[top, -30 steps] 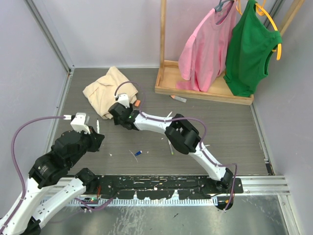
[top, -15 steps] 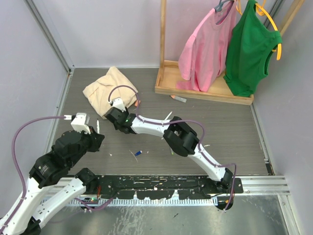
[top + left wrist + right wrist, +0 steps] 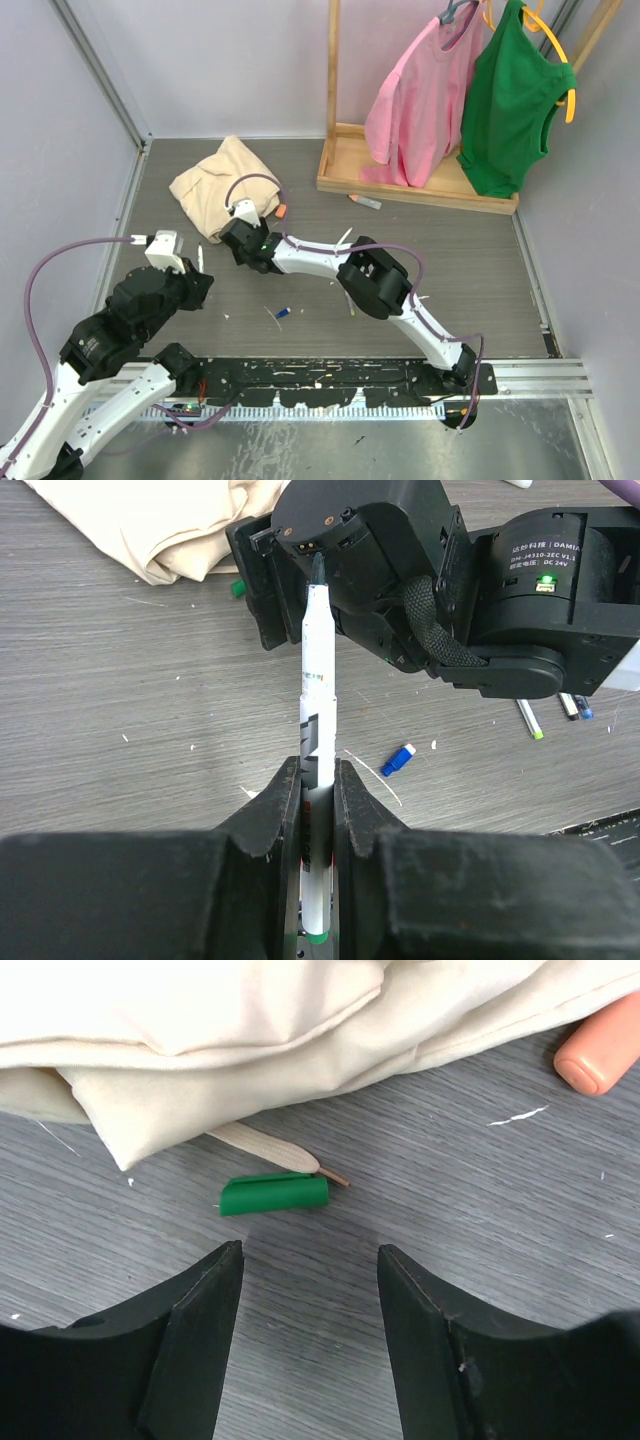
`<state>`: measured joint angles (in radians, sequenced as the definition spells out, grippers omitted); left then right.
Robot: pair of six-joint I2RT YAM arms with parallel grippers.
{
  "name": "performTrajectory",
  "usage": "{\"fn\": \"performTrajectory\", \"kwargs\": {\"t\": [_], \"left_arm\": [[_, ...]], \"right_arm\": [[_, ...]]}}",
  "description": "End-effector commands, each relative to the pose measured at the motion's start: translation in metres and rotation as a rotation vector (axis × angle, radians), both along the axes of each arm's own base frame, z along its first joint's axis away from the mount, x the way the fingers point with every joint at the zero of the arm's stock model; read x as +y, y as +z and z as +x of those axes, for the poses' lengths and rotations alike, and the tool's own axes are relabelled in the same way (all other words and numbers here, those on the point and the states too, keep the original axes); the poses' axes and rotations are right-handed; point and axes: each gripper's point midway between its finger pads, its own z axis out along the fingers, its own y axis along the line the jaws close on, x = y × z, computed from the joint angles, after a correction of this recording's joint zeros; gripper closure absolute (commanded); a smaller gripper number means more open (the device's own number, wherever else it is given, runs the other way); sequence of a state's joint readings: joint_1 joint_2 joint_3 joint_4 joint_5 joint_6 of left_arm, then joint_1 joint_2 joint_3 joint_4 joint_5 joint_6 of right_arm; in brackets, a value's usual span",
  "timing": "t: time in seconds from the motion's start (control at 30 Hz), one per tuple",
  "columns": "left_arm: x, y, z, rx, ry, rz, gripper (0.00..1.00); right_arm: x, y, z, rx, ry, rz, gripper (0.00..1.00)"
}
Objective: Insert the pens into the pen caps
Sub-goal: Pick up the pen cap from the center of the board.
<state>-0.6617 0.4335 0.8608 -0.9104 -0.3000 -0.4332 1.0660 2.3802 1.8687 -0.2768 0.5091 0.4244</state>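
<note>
My left gripper (image 3: 318,772) is shut on a white pen (image 3: 318,705) with a green end. Its dark tip points at the right wrist. My right gripper (image 3: 310,1260) is open low over the floor at the edge of a beige cloth (image 3: 250,1020), nothing between its fingers. A green pen cap (image 3: 274,1194) lies flat just beyond the fingertips, a little left of the gap, and the left wrist view shows this green cap (image 3: 238,587) too. An orange cap (image 3: 598,1055) lies to the right by the cloth. A blue cap (image 3: 399,760) lies on the floor between the arms. In the top view the right gripper (image 3: 236,232) sits beside the cloth (image 3: 225,180).
A thin tan stick (image 3: 265,1147) pokes out from under the cloth, right behind the green cap. Two more pens (image 3: 530,720) lie by the right arm's elbow, and another (image 3: 365,201) by the wooden rack (image 3: 400,185) carrying pink and green garments.
The right wrist shifted a little left along the cloth's edge, then eased back slightly. The left arm and its pen have not moved.
</note>
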Motion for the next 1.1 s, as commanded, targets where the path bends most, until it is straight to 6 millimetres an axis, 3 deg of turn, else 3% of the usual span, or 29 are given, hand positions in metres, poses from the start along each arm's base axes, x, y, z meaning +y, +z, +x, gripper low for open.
{"fn": "performTrajectory", "kwargs": {"t": [0.0,0.4,0.47,0.77,1.07], "left_arm": [[-0.002,0.009,0.005,-0.035,0.009,-0.025,1.0],[-0.003,0.008,0.004,-0.033,0.002,-0.026,1.0],[-0.003,0.008,0.004,-0.033,0.002,-0.026,1.0],[-0.003,0.009,0.005,-0.034,0.004,-0.027,1.0],[-0.003,0.008,0.005,-0.032,0.003,-0.025,1.0]], "right_arm": [[0.021,0.073,0.018,-0.078,-0.045,0.196,0.38],[0.025,0.052,0.046,-0.074,-0.116,0.195,0.37],[0.026,0.042,0.048,-0.073,-0.112,0.171,0.37],[0.024,0.023,0.049,-0.066,-0.102,0.124,0.38],[0.009,0.015,0.034,-0.045,-0.055,0.045,0.41]]}}
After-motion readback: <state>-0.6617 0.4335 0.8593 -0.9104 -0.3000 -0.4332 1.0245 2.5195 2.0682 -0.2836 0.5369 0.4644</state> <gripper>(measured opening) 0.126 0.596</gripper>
